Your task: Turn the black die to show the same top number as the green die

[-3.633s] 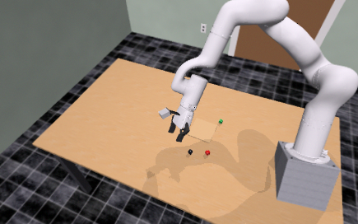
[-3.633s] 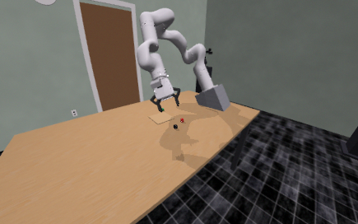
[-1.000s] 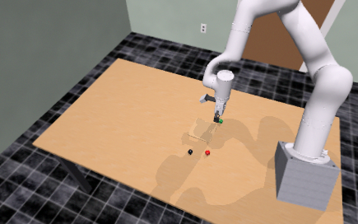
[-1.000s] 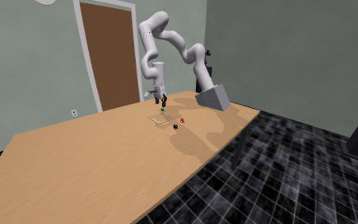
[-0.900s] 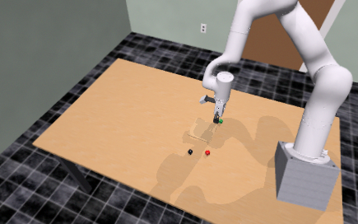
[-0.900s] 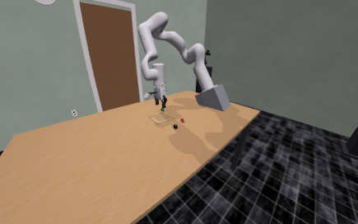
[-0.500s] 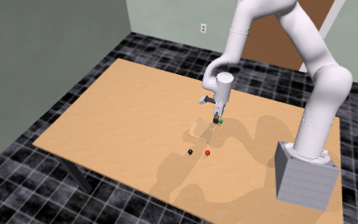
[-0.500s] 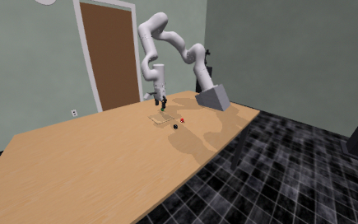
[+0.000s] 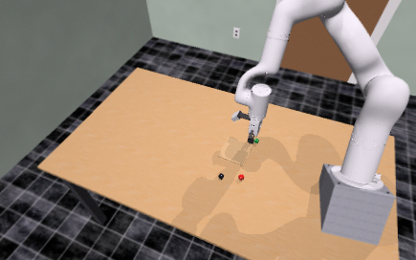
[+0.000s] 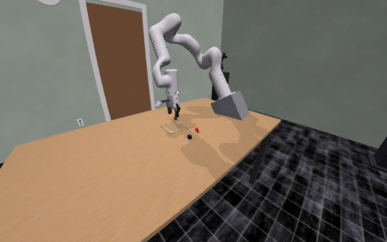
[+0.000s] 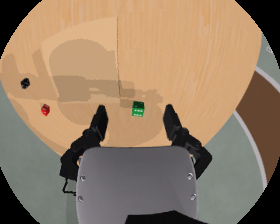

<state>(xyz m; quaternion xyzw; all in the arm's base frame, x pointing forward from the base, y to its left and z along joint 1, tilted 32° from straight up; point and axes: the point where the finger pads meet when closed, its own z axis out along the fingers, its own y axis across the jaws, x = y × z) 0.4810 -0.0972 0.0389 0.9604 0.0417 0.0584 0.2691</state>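
Note:
The black die (image 9: pixel 221 176) (image 10: pixel 189 137) (image 11: pixel 25 83) lies on the table off the mat; its top number is too small to read. The thin, wood-coloured mat (image 9: pixel 225 151) (image 10: pixel 170 129) (image 11: pixel 98 35) lies flat with no die on it. The green die (image 9: pixel 256 140) (image 10: pixel 175 118) (image 11: pixel 138 109) lies just outside a mat corner, and its side toward the wrist camera shows several white pips. My gripper (image 9: pixel 251 138) (image 10: pixel 173 114) (image 11: pixel 135 111) is open and empty, pointing down low over the table by the green die, which appears between the fingertips in the wrist view.
The red die (image 9: pixel 241 177) (image 10: pixel 197 130) (image 11: pixel 45 109) lies on the table (image 9: pixel 120 119) beside the black die, off the mat. The arm's grey base block (image 9: pixel 355 207) (image 10: pixel 232 107) stands at the table's end. Shadows of the arm fall across the mat.

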